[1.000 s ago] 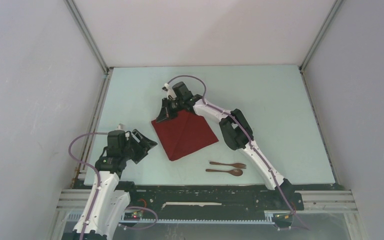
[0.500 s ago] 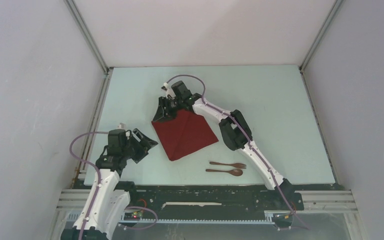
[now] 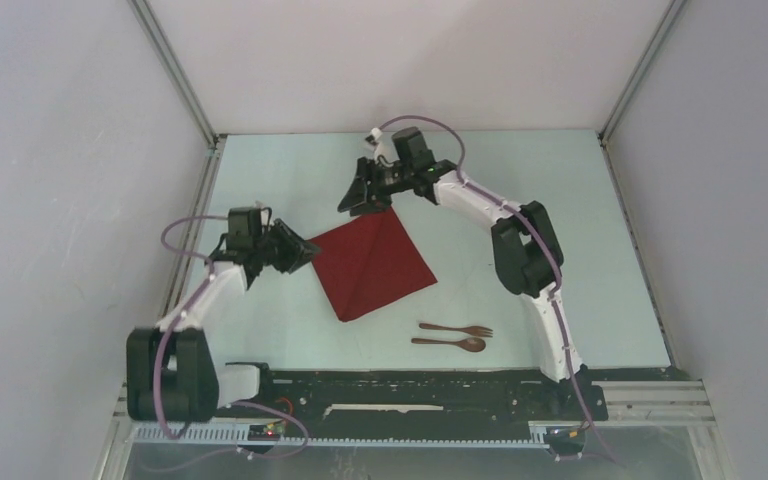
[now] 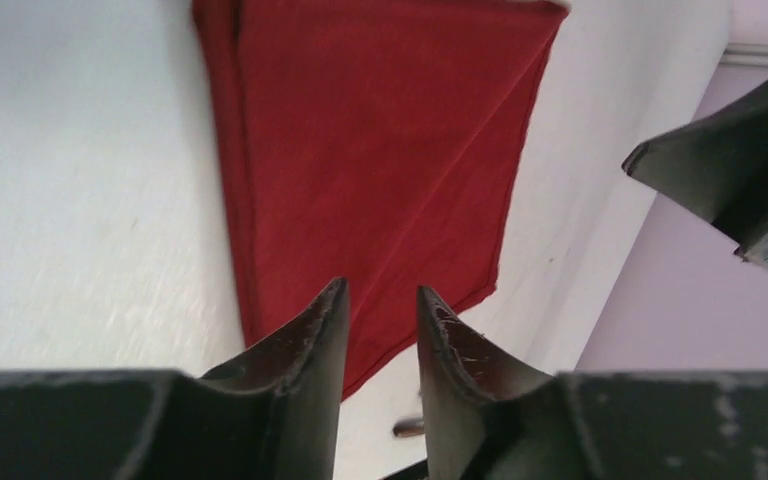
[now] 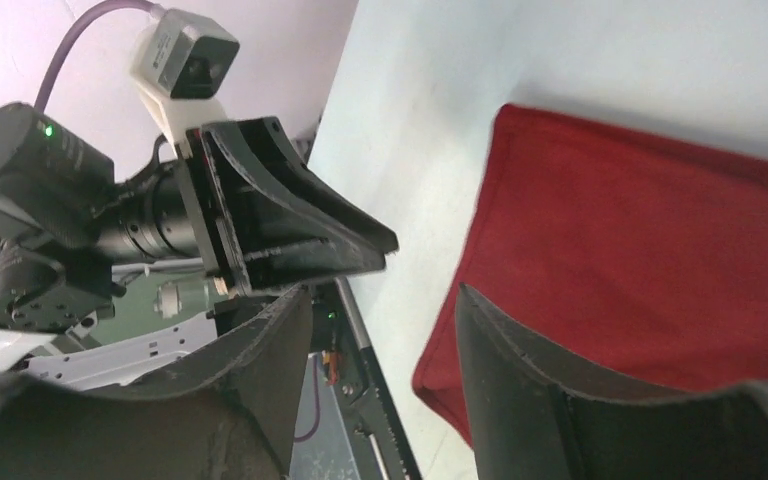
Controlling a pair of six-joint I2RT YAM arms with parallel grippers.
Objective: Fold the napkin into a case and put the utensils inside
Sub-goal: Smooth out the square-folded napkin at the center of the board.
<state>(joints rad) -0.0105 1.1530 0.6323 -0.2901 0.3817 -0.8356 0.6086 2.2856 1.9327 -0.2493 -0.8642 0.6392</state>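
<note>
The dark red napkin (image 3: 372,265) lies folded flat as a diamond on the pale table, also filling the left wrist view (image 4: 380,150) and showing in the right wrist view (image 5: 650,270). My left gripper (image 3: 307,250) sits at its left corner, jaws a narrow gap apart (image 4: 378,300) with nothing between them. Just behind the cloth's far corner hovers my right gripper (image 3: 358,203), open and empty (image 5: 380,305). The utensils, a brown fork (image 3: 457,329) and spoon (image 3: 450,343), lie side by side near the front edge, right of the napkin.
White walls enclose the table (image 3: 560,220) on three sides. A metal rail (image 3: 192,230) runs along its left edge and a black rail (image 3: 410,385) along the front. The two grippers are close together, each showing in the other's wrist view.
My right gripper opened, let go of the napkin's left corner and drew back to the right. The left arm reached forward to that corner and its jaws narrowed.
</note>
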